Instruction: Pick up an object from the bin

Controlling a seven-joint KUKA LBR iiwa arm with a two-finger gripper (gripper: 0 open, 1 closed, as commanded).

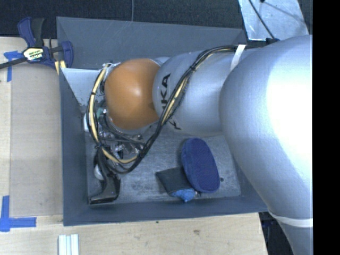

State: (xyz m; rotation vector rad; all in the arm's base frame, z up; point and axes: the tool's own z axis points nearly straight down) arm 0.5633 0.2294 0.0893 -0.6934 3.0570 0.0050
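Observation:
My gripper point(109, 166) is low in the left part of the bin, below the orange dome and wrapped in cables. Directly under it, in the front left corner, is a black angled piece point(105, 192). I cannot tell whether the gripper touches it or whether it belongs to the gripper. A dark blue oval pad point(200, 163) lies on the bin floor to the right. A flat dark grey square point(171, 180) lies against the pad's lower left edge. A small light blue scrap point(186, 195) sits just in front of them.
The thick silver arm comes in from the right and covers the back and right of the bin. The front wall runs close in front of the black piece and the blue scrap. Bare floor lies between the gripper and the grey square.

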